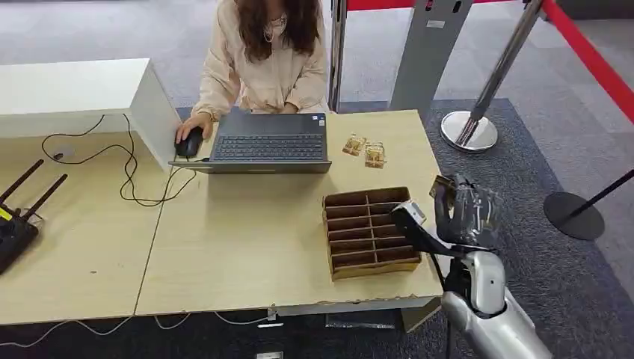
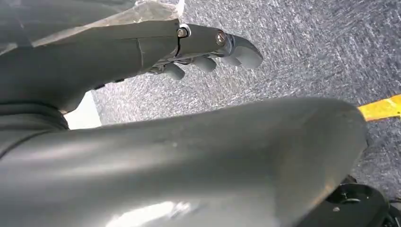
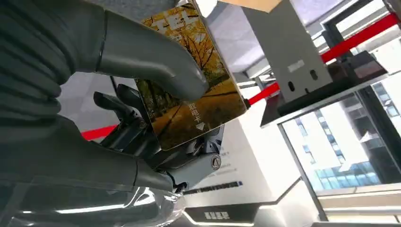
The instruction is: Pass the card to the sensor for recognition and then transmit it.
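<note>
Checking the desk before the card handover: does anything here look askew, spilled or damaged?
Nothing looks spilled or broken. The brown divided tray sits at a slight angle near the table corner, and two small packets lie loose beside the laptop. The right hand holds the card securely.

right hand (image 1: 465,213) raised, holds card (image 1: 442,187) | beside divided box (image 1: 368,232) | table (image 1: 247,239)

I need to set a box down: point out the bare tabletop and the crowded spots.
Widest bare patch: tabletop between the laptop and the near edge, left of the divided tray. Another lies between the router and the cables. Crowded: the right end, with tray, two small packets and the right robot hand holding the card.
</note>
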`<action>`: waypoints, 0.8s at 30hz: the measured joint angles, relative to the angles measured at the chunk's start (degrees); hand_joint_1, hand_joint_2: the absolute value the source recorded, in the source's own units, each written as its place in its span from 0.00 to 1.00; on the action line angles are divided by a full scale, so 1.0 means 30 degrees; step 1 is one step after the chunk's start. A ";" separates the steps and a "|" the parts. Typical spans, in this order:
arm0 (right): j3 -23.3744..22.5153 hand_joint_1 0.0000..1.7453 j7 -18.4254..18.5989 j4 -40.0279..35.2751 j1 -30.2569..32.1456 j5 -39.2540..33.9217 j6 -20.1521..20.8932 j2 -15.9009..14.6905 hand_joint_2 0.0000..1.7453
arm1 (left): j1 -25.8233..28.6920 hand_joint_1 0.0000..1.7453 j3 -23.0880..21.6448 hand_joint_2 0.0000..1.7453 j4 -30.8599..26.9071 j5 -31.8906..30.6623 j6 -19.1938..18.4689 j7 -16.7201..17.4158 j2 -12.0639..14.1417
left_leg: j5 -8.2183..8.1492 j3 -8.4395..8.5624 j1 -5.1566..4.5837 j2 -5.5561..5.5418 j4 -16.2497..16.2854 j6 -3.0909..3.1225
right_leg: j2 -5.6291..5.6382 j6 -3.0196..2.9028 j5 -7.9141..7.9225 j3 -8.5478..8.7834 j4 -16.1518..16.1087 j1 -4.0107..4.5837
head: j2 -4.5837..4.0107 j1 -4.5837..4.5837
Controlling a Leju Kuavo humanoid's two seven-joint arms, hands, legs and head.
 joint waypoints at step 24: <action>-0.1502 1.00 -0.2572 0.1333 0.2550 -0.0897 -0.0102 0.1159 1.00 | -0.0035 0.00 0.0569 0.00 0.0007 0.0233 0.0051 0.0087 0.0051 | 0.0000 -0.0028 0.0004 0.0001 -0.0001 0.0002 | -0.0001 0.0002 0.0001 -0.0006 0.0004 0.0001 | 0.0000 0.0000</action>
